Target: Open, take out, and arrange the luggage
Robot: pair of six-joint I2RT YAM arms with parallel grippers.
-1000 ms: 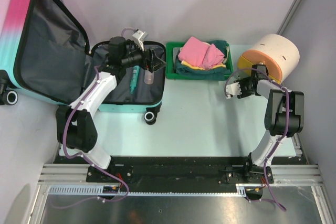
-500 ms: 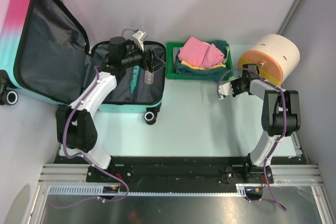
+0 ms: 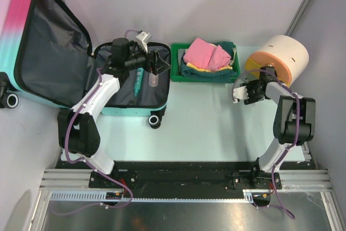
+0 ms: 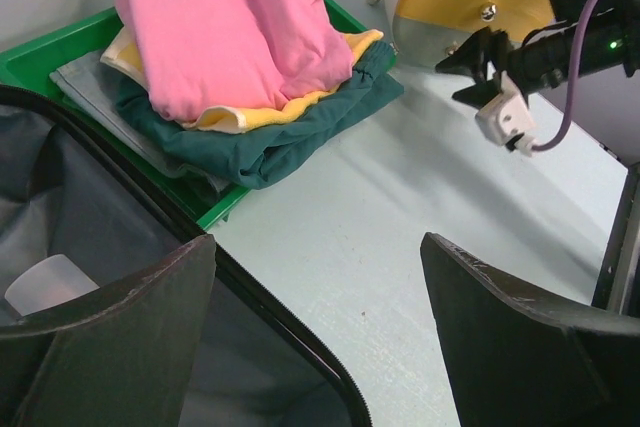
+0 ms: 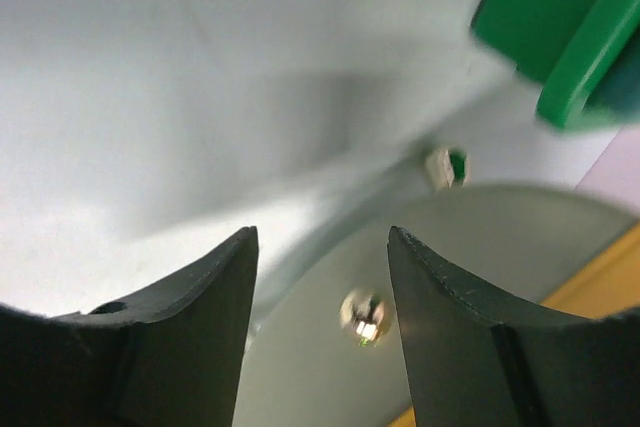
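The luggage (image 3: 32,20) lies open at the far left, its pink-to-teal lid propped up and its dark-lined base (image 3: 116,87) flat on the table. My left gripper (image 3: 158,61) hovers open over the base's right rim, whose zipper edge (image 4: 290,332) runs under the jaws in the left wrist view; nothing is between the fingers (image 4: 120,337). My right gripper (image 3: 250,86) stands open and empty beside the white-and-orange cylinder (image 3: 278,58), pointing at its grey underside (image 5: 450,307).
A green tray (image 3: 175,75) behind the table's middle holds folded clothes (image 3: 208,55), pink on top. Inside the luggage base lie a teal stick-like item (image 3: 139,79) and a clear cup (image 3: 153,79). Grey walls close in the left and right sides.
My right gripper swung left half a second ago and has now come back right, close to the cylinder. The left arm and the luggage have not moved.
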